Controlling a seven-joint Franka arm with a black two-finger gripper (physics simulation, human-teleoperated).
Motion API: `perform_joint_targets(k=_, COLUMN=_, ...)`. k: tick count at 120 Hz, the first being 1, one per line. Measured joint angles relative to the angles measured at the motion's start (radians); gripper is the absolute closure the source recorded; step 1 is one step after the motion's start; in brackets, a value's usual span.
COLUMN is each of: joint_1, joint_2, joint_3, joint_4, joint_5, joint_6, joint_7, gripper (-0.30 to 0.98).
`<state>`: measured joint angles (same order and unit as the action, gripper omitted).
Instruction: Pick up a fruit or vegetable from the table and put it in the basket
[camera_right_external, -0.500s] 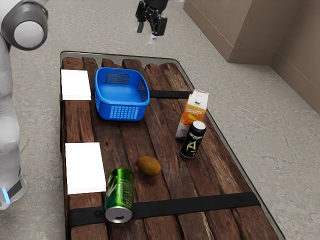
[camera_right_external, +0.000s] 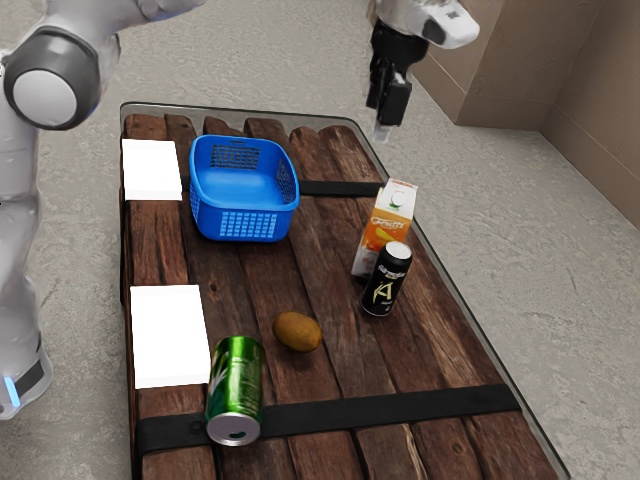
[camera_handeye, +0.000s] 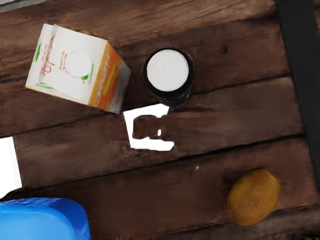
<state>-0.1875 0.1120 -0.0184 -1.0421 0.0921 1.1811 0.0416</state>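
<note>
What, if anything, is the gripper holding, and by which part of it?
Nothing is held: the gripper hangs empty in the air, and the brown fruit lies on the table.

Wht arm (camera_right_external: 15, 245), blk end effector (camera_right_external: 383, 118)

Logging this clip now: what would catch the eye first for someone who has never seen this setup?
Probably the bright blue basket, standing empty toward the table's far end in the exterior view. Next come two stark white patches along the table's edge at that view's left, then the shiny green can on its side near the closer one. The brown fruit beside that can is quieter, blending into the dark boards.
</note>
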Motion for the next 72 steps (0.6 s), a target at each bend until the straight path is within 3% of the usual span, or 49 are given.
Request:
perform_joint_targets(k=9, joint_1=-0.08, joint_2=-0.019, joint_3=0.012, joint_4=-0.079, joint_5=0.0, joint_6=0.001, joint_7=-0.008, gripper=0.02)
perform_joint_targets(k=18, joint_1=-0.084, joint_2=-0.215, joint_3=0.035, joint_4=-0.425, joint_5=-0.02, joint_6=0.1, joint_7=-0.014, gripper=0.02)
perform_joint_targets(k=25, joint_1=0.01, joint_2=-0.33, joint_3=0.011, joint_4=-0.652, joint_5=-0.054, joint_6=0.195, joint_7=-0.018, gripper=0.02)
perform_joint_targets(k=34, joint_1=0.174, joint_2=-0.439, joint_3=-0.141, joint_4=-0.837, joint_5=-0.098, joint_6=0.311, joint_7=-0.022, gripper=0.02)
perform_joint_targets(k=56, joint_1=0.208, joint_2=-0.504, joint_3=-0.228, joint_4=-1.13, joint_5=-0.172, joint_6=0.629, joint_7=-0.033, gripper=0.02)
perform_joint_targets(k=72, joint_1=0.177, joint_2=-0.495, joint_3=-0.237, joint_4=-1.202, joint_5=-0.196, joint_6=0.806, joint_7=-0.04, gripper=0.02)
